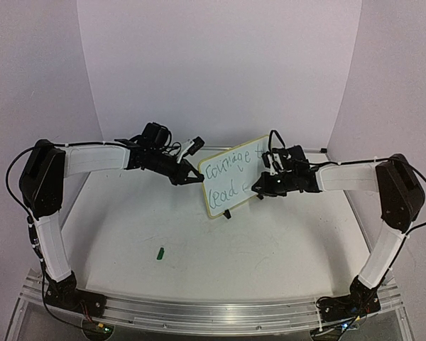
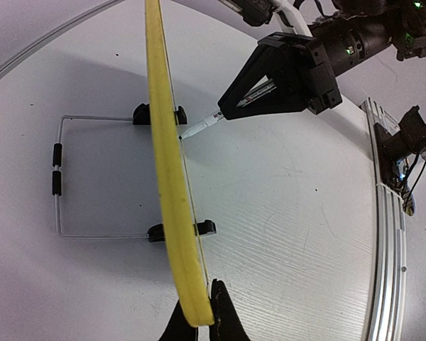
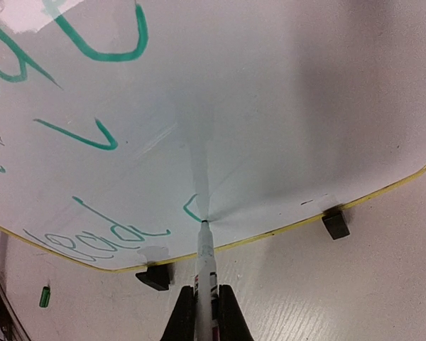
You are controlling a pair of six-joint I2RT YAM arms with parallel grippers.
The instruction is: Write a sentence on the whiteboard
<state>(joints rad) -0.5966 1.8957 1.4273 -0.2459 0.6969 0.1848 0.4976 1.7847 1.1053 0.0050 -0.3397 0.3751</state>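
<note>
The whiteboard [image 1: 236,176] stands tilted on small black feet at the table's middle. Green handwritten words [image 1: 226,168] run across it in two slanted lines; the right end is hidden behind my right gripper. My left gripper [image 1: 190,177] is shut on the board's left yellow rim [image 2: 172,177], the fingertips pinching its corner in the left wrist view [image 2: 197,323]. My right gripper [image 1: 259,186] is shut on a white marker [image 3: 206,273], whose tip touches the board beside a fresh green stroke [image 3: 192,210]. The marker also shows in the left wrist view [image 2: 202,126].
A small green marker cap [image 1: 160,251] lies on the white table in front of the board, also in the right wrist view [image 3: 45,295]. A wire stand [image 2: 58,177] props the board from behind. An aluminium rail [image 1: 213,307] runs along the near edge.
</note>
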